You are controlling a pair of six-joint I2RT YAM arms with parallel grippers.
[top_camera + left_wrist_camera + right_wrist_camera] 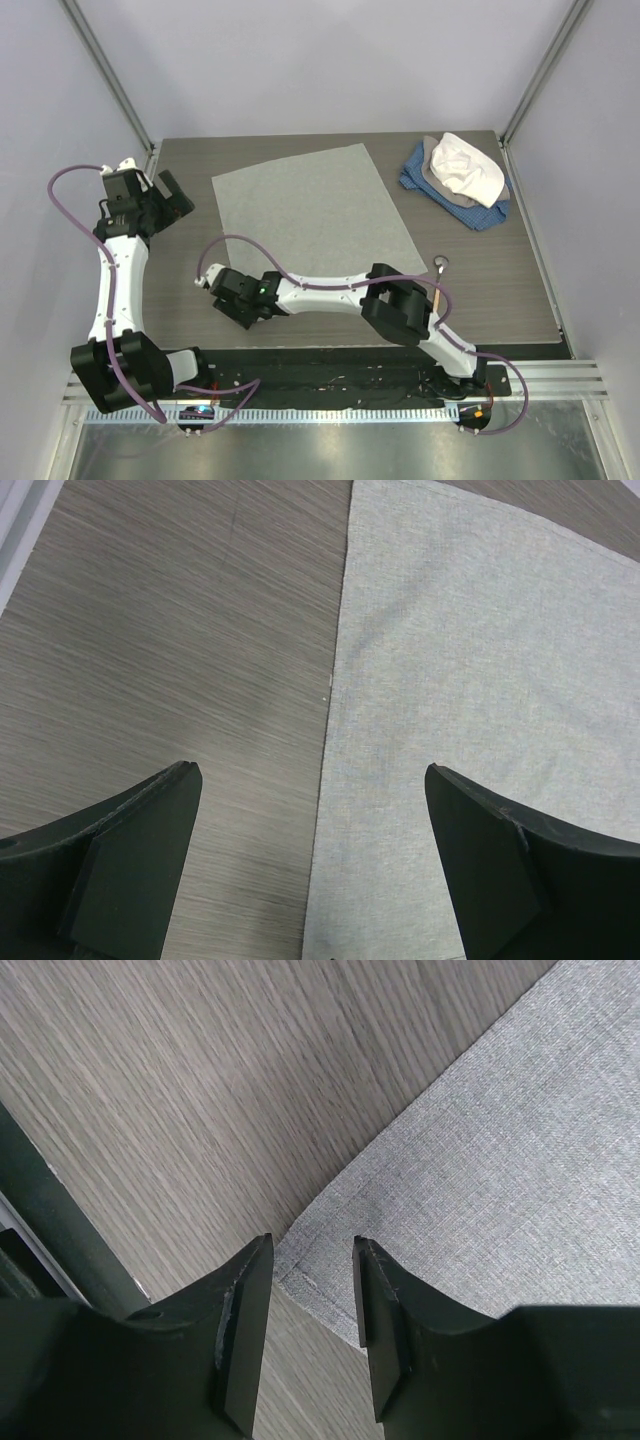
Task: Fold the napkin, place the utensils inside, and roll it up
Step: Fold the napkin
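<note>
The light grey napkin (315,215) lies flat and unfolded on the wood-grain table. My left gripper (176,197) is open and empty, just left of the napkin's far-left part. In the left wrist view the gripper (311,770) straddles the napkin's (480,660) left edge from above. My right gripper (238,308) is at the napkin's near-left corner. In the right wrist view its jaws (312,1245) stand narrowly apart with the hemmed corner of the napkin (500,1160) between them, not pinched. The spoon (441,264) lies right of the napkin, partly behind the right arm.
A heap of blue, grey and white cloths (460,180) sits at the far right corner. Grey walls and metal frame posts enclose the table on three sides. A dark strip runs along the table's near edge (330,355).
</note>
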